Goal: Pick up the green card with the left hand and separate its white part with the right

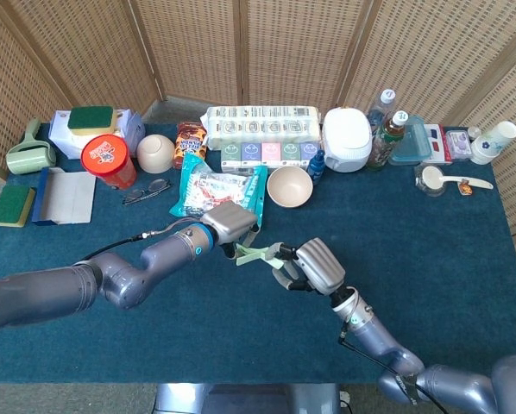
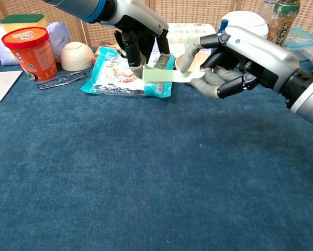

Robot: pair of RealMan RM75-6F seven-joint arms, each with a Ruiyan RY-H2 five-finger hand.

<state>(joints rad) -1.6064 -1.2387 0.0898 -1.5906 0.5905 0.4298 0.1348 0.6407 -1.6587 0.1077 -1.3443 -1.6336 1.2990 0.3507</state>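
Note:
A pale green card hangs in the air above the blue cloth, stretched between my two hands. My left hand pinches its left end from above. My right hand pinches the right end, where a whitish part shows between thumb and finger. In the head view the green card sits between the left hand and the right hand, near the table's middle. The other fingers of the right hand are spread below the card.
A snack bag lies just behind the hands, with a cream bowl beside it. Glasses, an orange tub, tissue packs and a white cooker line the back. Blue table cloth spreads in front.

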